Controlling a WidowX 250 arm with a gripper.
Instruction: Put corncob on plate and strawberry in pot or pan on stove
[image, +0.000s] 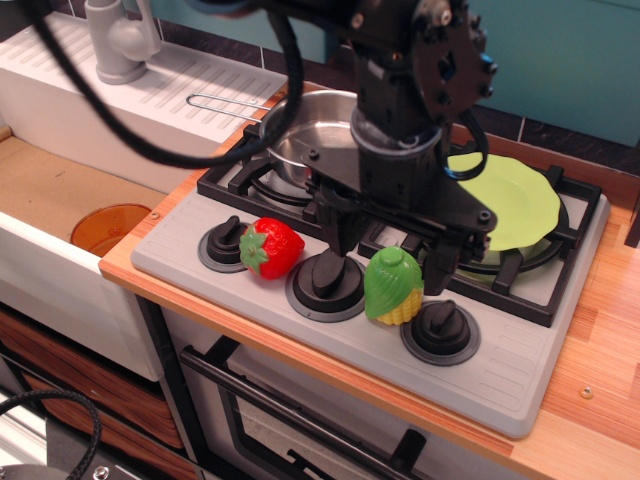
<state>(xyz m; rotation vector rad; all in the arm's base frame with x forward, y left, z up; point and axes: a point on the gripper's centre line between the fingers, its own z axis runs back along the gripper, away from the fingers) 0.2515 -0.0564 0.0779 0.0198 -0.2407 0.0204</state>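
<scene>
**Pincer spread wide over the corn, empty**

Black pincer (388, 262) has both fingers spread wide, straddling the small green-husked yellow toy corncob (393, 286) between the black knobs of the grey stove (500, 370). Contact: can't tell. Glossy red plastic strawberry (270, 247) near left knob. Lime-green round plate (510, 200) on right burner, steel saucepan (305, 128) back-left. Wooden counter (600, 400), teal wall behind.
</scene>
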